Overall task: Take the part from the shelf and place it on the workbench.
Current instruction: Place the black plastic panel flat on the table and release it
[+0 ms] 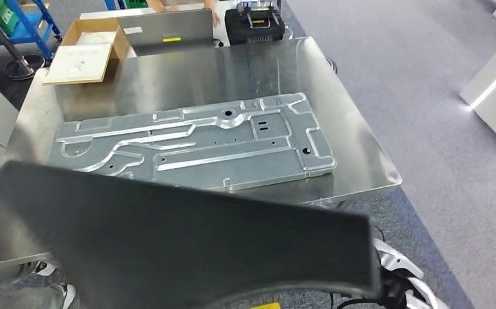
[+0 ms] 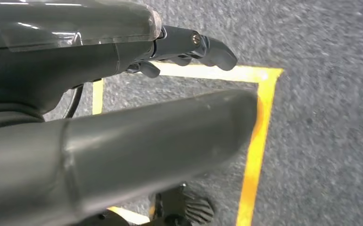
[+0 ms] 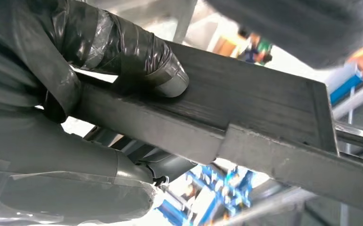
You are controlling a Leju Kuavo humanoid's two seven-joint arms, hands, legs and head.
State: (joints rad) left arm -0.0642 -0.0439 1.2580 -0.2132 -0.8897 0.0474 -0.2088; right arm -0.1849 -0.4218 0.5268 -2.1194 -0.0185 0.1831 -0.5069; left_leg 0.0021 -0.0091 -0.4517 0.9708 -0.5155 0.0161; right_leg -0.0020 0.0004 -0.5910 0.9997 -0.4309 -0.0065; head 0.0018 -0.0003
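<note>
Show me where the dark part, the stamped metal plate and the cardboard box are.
dark part (image 1: 181, 244), head view, its broad flat face.
stamped metal plate (image 1: 194, 145), head view, its ribbed middle.
cardboard box (image 1: 78, 61), head view, its pale inner sheet.

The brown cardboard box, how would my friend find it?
Start at the shiny metal workbench. Look past the big silver stamped plate to the far left corner. There sits the cardboard box, open, the only brown thing, beside a grey laptop.
</note>
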